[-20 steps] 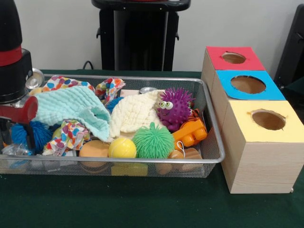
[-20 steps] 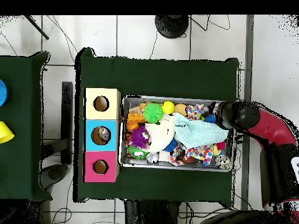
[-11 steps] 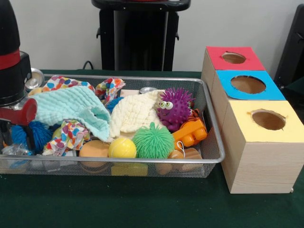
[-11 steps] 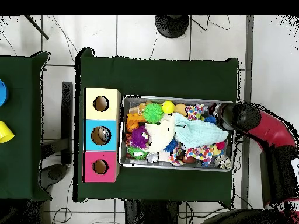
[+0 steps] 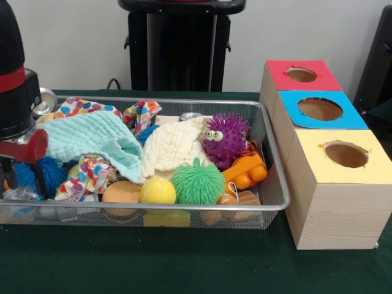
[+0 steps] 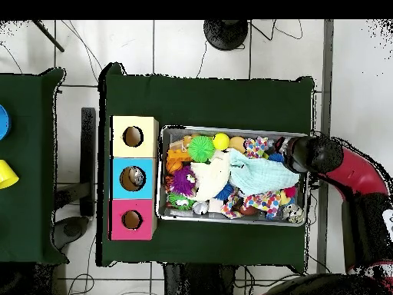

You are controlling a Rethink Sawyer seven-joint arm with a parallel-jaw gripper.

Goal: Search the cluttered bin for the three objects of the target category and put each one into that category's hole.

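1. Here, a wire bin (image 5: 272,184) sits on a green table (image 5: 184,263), packed with toys and cloths.
2. Bin contents, front view: a mint cloth (image 5: 92,141) at the left, a cream cloth (image 5: 174,147) in the middle, a purple spiky toy (image 5: 225,139) with eyes touching the cream cloth's right side, a green spiky ball (image 5: 197,182) in front of them, a yellow ball (image 5: 158,191) just beside it, an orange toy (image 5: 246,171) near the right wall, and a blue spiky ball (image 5: 43,174) at the left end.
3. Three boxes stand just beside the bin in a row: yellow box (image 5: 343,156), blue box (image 5: 320,109), red box (image 5: 300,75), each with a round hole on top.
4. Overhead only: something pale lies inside the blue box's hole (image 6: 135,177); the front view shows only the brown inside wall there.
5. Arm: the gripper (image 5: 21,165) is down at the bin's left end, beside the mint cloth and in front of the blue spiky ball. Overhead, the arm's round black end (image 6: 307,154) covers that corner, hiding what is below.
6. Whether the fingers are spread or closed, I cannot tell from either view.
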